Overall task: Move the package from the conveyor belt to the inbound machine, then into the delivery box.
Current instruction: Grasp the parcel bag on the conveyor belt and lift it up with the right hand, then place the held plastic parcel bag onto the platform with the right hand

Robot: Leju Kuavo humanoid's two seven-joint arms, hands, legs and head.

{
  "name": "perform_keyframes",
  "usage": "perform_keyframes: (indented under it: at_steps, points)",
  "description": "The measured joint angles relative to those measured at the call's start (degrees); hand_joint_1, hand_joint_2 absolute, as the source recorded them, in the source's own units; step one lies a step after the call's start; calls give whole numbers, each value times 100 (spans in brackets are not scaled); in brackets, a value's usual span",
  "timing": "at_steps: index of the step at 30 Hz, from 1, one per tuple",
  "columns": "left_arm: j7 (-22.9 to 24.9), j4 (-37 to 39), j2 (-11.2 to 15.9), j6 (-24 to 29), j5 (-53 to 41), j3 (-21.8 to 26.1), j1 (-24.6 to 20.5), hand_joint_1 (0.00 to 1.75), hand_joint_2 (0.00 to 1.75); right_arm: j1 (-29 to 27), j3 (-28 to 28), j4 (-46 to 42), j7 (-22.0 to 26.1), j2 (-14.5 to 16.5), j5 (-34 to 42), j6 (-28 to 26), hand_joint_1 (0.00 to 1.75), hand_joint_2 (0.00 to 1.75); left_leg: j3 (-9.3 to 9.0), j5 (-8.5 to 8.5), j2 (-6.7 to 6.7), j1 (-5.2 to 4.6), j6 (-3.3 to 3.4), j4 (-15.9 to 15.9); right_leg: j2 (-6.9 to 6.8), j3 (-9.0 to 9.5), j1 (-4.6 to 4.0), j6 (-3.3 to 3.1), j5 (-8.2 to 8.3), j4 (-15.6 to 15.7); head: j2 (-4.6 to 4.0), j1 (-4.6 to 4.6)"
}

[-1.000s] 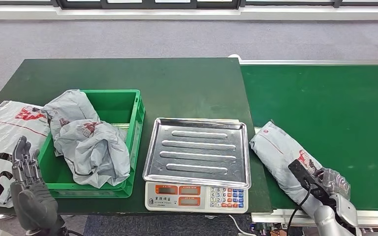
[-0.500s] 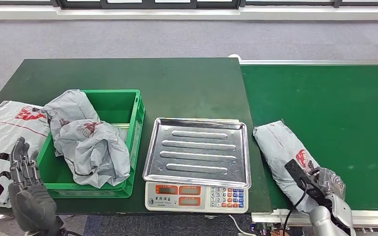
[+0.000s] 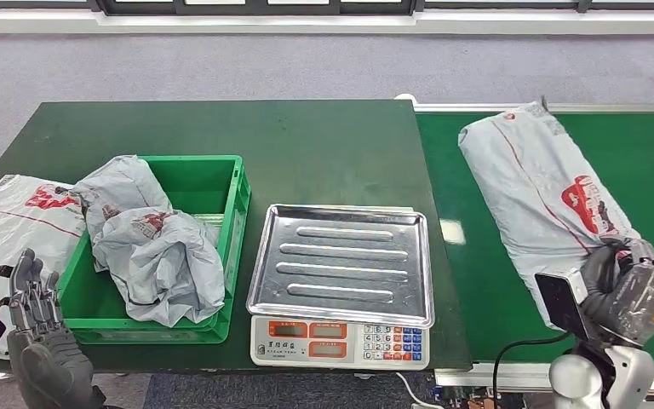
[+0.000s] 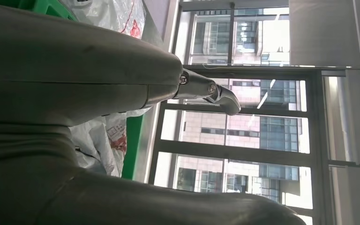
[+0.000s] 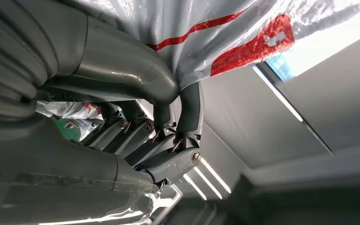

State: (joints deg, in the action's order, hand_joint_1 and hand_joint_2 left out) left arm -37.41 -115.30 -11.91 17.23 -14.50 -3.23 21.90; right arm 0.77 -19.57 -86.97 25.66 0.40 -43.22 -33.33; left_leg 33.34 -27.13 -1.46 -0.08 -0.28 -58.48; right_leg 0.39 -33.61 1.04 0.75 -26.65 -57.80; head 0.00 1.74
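A long grey package (image 3: pixel 538 183) with red print hangs raised over the green conveyor belt (image 3: pixel 494 281). My right hand (image 3: pixel 620 288) grips its near end. In the right wrist view, dark fingers (image 5: pixel 168 136) and the thumb close on the package's plastic (image 5: pixel 225 33). The scale with a steel tray (image 3: pixel 341 256) and keypad (image 3: pixel 396 341) stands left of the belt. A green crate (image 3: pixel 234 213) with crumpled grey packages (image 3: pixel 157 251) sits further left. My left hand (image 3: pixel 38 341) is low at the table's near left corner, fingers apart and empty; one finger (image 4: pixel 206 91) shows against windows.
A large white bag with red and black print (image 3: pixel 4 230) lies left of the crate. The dark green table (image 3: pixel 306 145) stretches behind the scale and crate. A black cable (image 3: pixel 519 354) hangs by my right wrist.
My right hand has lifted the grey package off the belt, and it now hangs much higher and closer to the camera. My left hand has sunk slightly.
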Motion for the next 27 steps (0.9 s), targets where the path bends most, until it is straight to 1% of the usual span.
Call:
perform_keyframes:
  at_steps: [3, 5, 8, 10, 14, 19, 23, 27]
  points:
    - [6, 0, -6, 26, -5, 3, -1, 0, 0, -160, 198, -579, 115, 53, 144, -48, 175, 175, 0, 0, 4, 0, 0, 0, 0, 1, 0, 0, 0, 0, 0, 1]
    - [16, 1, -7, 28, -8, 4, -6, 0, 0, -199, 381, -839, 142, 60, 188, 61, 175, 175, 0, 0, 8, 0, 0, 0, 2, 2, 0, 0, 0, 0, 0, 1]
    - [40, 13, -8, -4, -11, 2, -48, 0, 0, -158, 746, -1011, 135, 63, 200, 323, 175, 175, -1, 0, 12, 0, 0, 0, 4, 4, 0, 1, 1, 0, 0, 1]
    - [71, 51, -9, -41, -12, -16, -131, 0, 0, -40, 1076, -969, 129, 86, 214, 458, 175, 175, 5, 2, 13, 0, 0, 0, 4, 6, 0, 0, 1, 0, 0, 0]
    - [151, 175, -9, -62, -19, -132, -358, 0, 0, 397, 1873, -507, 57, 204, 411, 735, 175, 175, -8, 10, 20, 4, -5, 1, 13, 4, -3, -4, 7, -1, 0, -1]
    - [233, 340, -1, -61, 14, -251, -597, 0, 0, 1019, 2647, 448, -126, 534, 571, 1298, 175, 175, -10, 21, 15, 8, -13, 1, 14, 2, -7, -8, 13, -5, 0, -1]
    - [266, 430, 7, -61, 27, -289, -699, 0, 0, 1281, 3093, 1044, -247, 808, 481, 1372, 175, 175, -7, 22, 6, 10, -16, 1, 13, 1, -9, -10, 12, -5, 0, -1]
    - [277, 491, 13, -61, 27, -294, -716, 0, 0, 1341, 3347, 1336, -361, 964, 493, 1455, 175, 175, -4, 17, 5, 10, -15, 1, 14, -2, -8, -11, 9, -5, 0, 0]
